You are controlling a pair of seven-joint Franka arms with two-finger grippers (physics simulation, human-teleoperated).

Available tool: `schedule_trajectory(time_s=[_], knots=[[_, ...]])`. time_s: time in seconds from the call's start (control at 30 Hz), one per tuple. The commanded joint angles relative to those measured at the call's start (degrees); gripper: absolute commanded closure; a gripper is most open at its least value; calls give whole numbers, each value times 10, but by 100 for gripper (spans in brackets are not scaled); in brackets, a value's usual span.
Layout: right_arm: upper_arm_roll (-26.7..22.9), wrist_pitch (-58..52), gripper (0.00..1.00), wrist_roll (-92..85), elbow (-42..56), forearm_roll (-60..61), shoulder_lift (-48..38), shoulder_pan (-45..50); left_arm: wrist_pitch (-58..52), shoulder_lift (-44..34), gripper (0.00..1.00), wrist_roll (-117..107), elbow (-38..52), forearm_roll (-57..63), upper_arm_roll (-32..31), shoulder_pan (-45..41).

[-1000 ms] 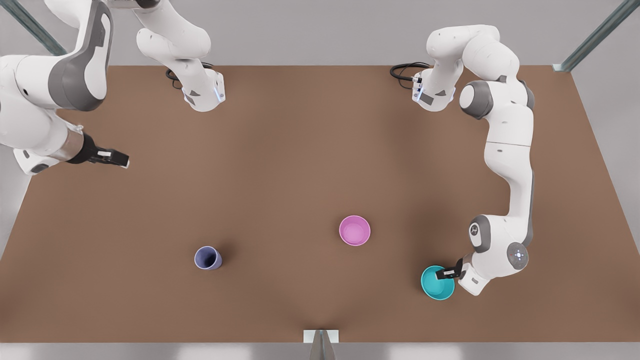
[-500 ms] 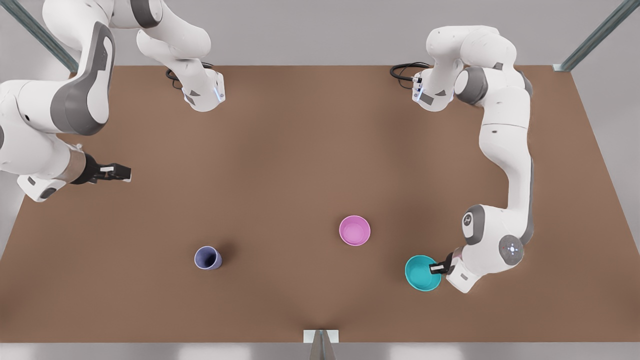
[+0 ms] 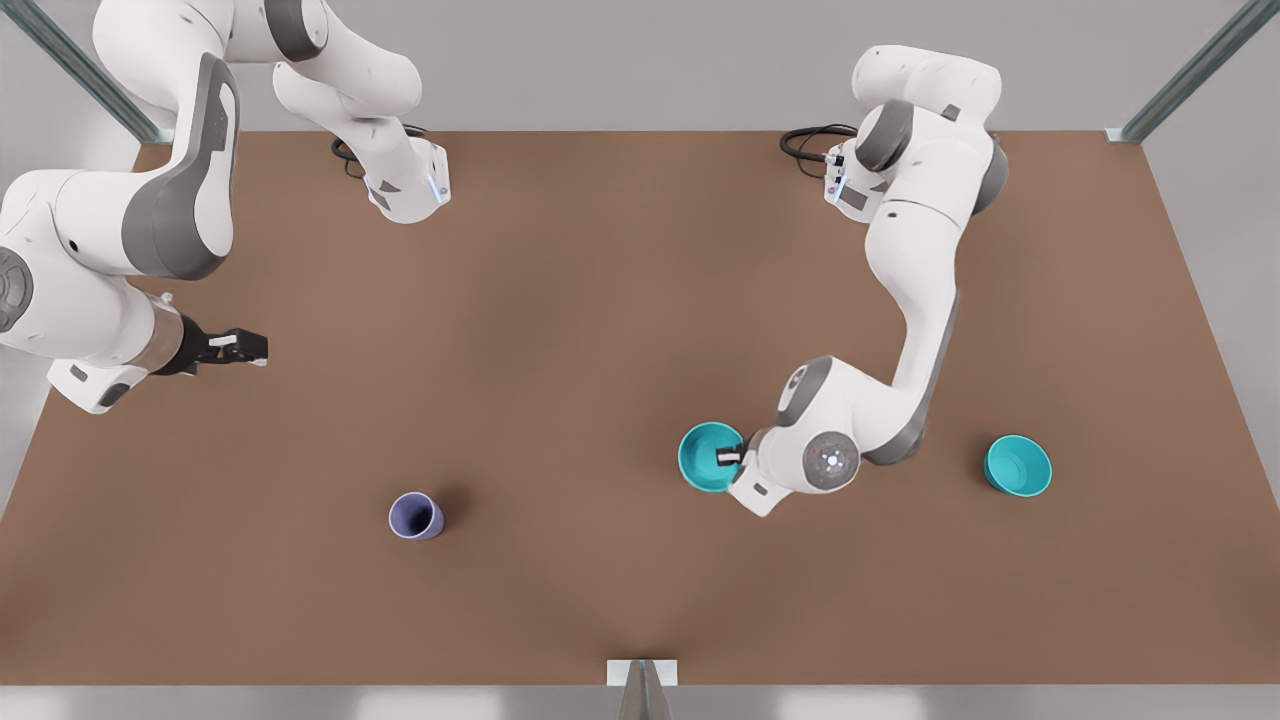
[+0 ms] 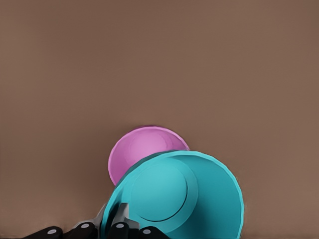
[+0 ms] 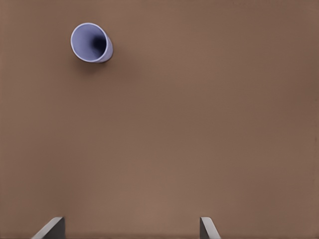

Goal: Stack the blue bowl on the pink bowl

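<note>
Left gripper [image 3: 729,459] sits at the front view's centre-right, jaws pinched on the rim of the blue bowl [image 3: 708,456], one finger inside, one outside. In the left wrist view the blue bowl [image 4: 182,195] is held above the pink bowl [image 4: 143,149], overlapping most of it; part of the pink rim shows past the blue one. Whether the two bowls touch cannot be told. From the front the blue bowl covers the pink one. Right gripper [image 3: 240,348] hangs over the counter [image 3: 600,300] at the front view's left, well apart from the bowls, this arm waiting; jaws spread wide in the right wrist view, nothing held. Lavender cup [image 3: 415,516] stands on the counter toward the front view's lower left, also in the right wrist view [image 5: 91,43]. Teal bowl [image 3: 1017,465], slightly greener, rests on the counter at the front view's right, apart from everything.
</note>
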Motion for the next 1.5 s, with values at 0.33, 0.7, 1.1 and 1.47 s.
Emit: schedule_trajectory(time_s=[0.33,0.7,1.1,1.47], knots=[[0,-1,0,-35,-1,0,2,0,100,5,79,-98,-55,-3,-16,15],[0,-1,0,-35,-1,-1,6,0,83,2,79,-98,-83,-3,-18,18],[0,-1,0,-35,-1,-1,8,0,-160,-155,0,-93,-63,95,-15,65],[0,-1,0,-35,-1,-1,8,1,-204,-364,0,307,-151,101,81,91]])
